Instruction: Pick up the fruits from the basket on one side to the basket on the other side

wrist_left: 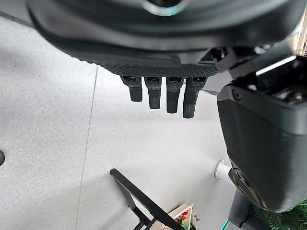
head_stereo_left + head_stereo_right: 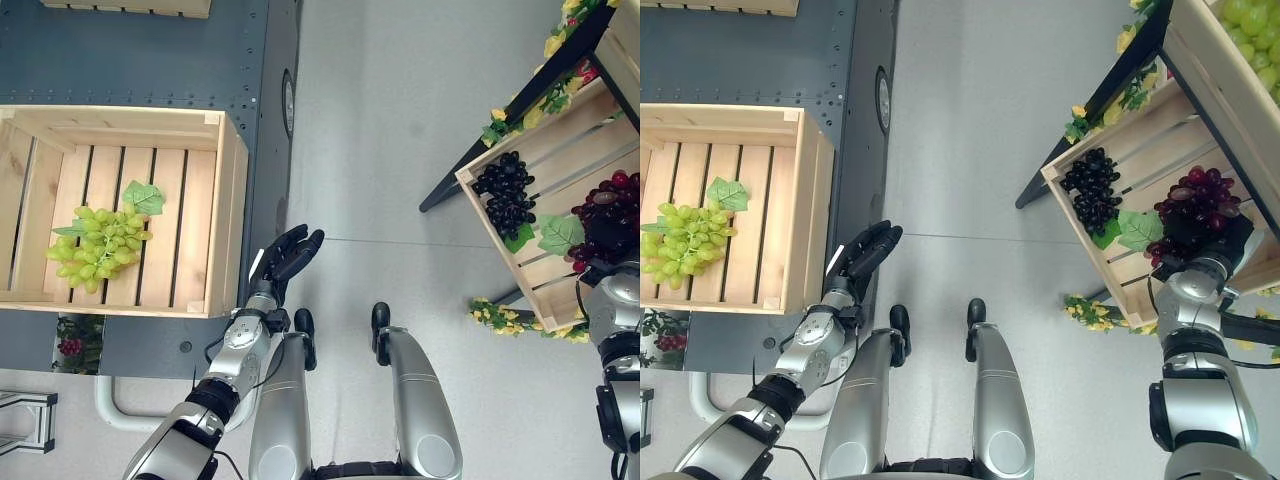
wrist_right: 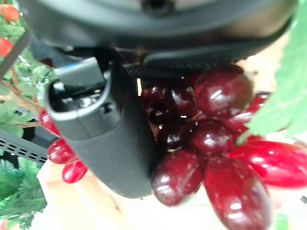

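Presently noted: right hand (image 2: 1225,245) pressed against the red grape bunch (image 2: 1196,210) at the slanted wooden crate (image 2: 1110,270) on the robot's right. In the right wrist view, thumb (image 3: 103,139) lying against dark red grapes (image 3: 211,139), berries touching it along its side — fingers hidden behind the fruit, so grasped or not cannot be told. A green leaf (image 2: 1137,229) just beside the bunch. A black grape bunch (image 2: 1093,186) in the same crate, near the red one, further up the slats. Yellow-flowered greenery (image 2: 1090,305) along the crate's lower edge and at its upper corner. Green grapes (image 2: 1250,25) in a second crate above.

Left hand (image 2: 287,255) held over the grey floor (image 2: 400,150), just beside the flat wooden crate (image 2: 225,215) on the robot's left — fingers (image 1: 165,98) straight in a row, relaxed, holding nothing. Inside that crate, a green grape bunch (image 2: 98,247) with leaf (image 2: 144,197) lying on the slats, well apart from the hand. Crate resting on a dark blue-grey surface (image 2: 150,60).
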